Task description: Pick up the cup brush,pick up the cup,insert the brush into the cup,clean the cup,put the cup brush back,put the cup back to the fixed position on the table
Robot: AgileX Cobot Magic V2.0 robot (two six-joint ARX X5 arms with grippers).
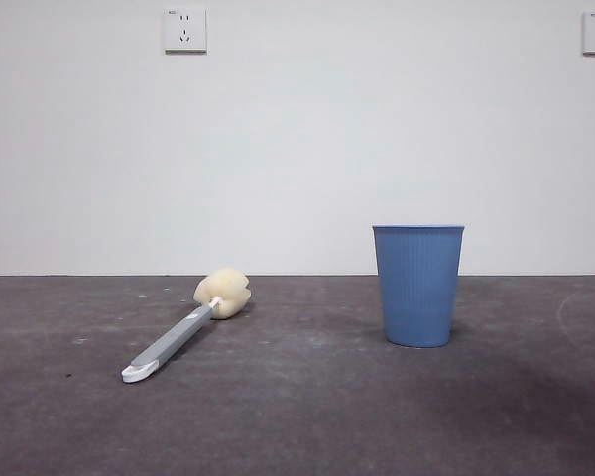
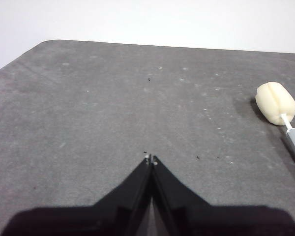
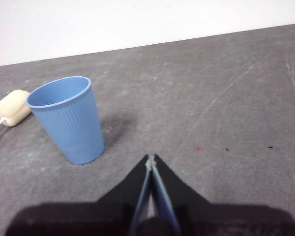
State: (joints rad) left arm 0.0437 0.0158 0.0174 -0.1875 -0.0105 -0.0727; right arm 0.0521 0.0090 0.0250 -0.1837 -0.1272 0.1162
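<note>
My left gripper (image 2: 151, 160) and right gripper (image 3: 150, 160) sit closed, empty, above the grey table (image 1: 307, 416); white wall (image 1: 297, 139), two sockets (image 1: 184, 30), one cup brush (image 1: 183, 332), one cup (image 1: 417, 286).

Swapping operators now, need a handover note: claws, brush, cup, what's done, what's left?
Left claw: shut, empty, above bare table, the cup brush off to one side.
Right claw: shut, empty, short of the cup.
Cup brush: lying flat on the table, sponge head towards the wall, white handle tip towards the front camera.
Cup: upright on the table, apart from the brush, looks empty.
Done: nothing visible, neither item is held.
Left: pick up brush and cup, insert, clean, put both back.
</note>
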